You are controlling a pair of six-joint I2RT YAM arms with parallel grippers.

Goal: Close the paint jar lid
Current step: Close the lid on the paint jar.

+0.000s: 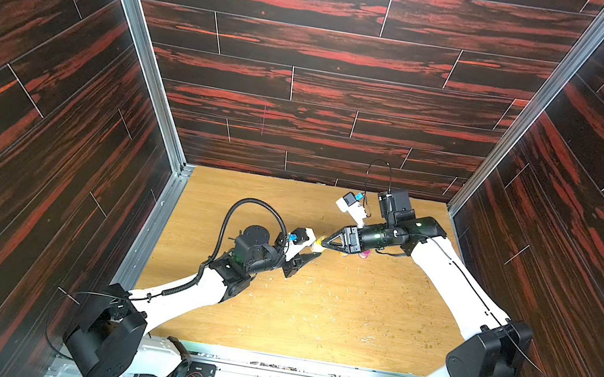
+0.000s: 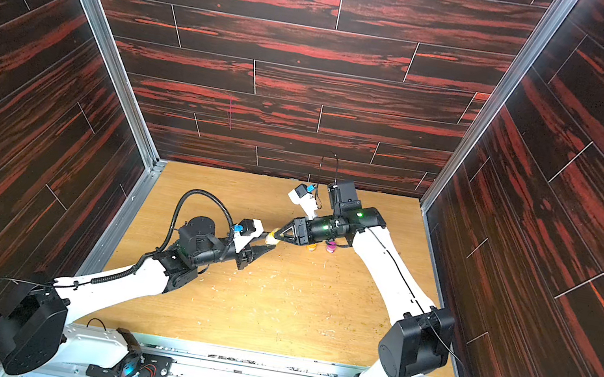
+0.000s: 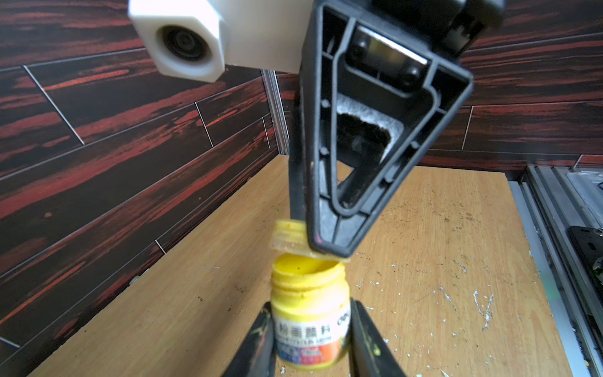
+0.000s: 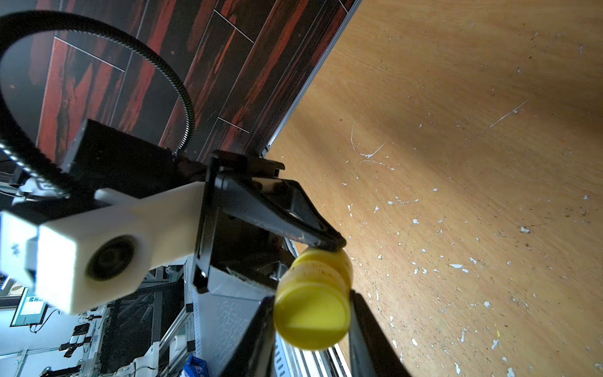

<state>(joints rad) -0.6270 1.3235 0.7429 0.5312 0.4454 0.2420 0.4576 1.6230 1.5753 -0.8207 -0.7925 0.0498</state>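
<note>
Done so far: the paint jar [image 3: 308, 293] and its lid [image 3: 288, 236] are each gripped and brought together over the middle of the tabletop [image 3: 440, 261].
Left to do: the mouth is uncovered and its threads are bare. By my reading, the lid has yet to be squared up, seated and turned down.
Left hand [image 1: 315, 257]: closed narrowly on the jar's body, one finger on either side of the paper label.
Right hand [image 4: 311, 326]: closed on the lid, pinching it across its rim.
Lid position: just above the jar mouth and tilted. Its lower edge looks to meet the rim, though I cannot tell for certain.
Jar: small, round and short-necked, made of clear plastic. It is full of yellow paint, with paint smeared around the rim. The glossy label carries print and coloured blocks.
Lid: a yellow plastic screw cap with a flat top and ridged skirt.
Tabletop: pale wood grain, scuffed, flecked with white and yellow specks.
</note>
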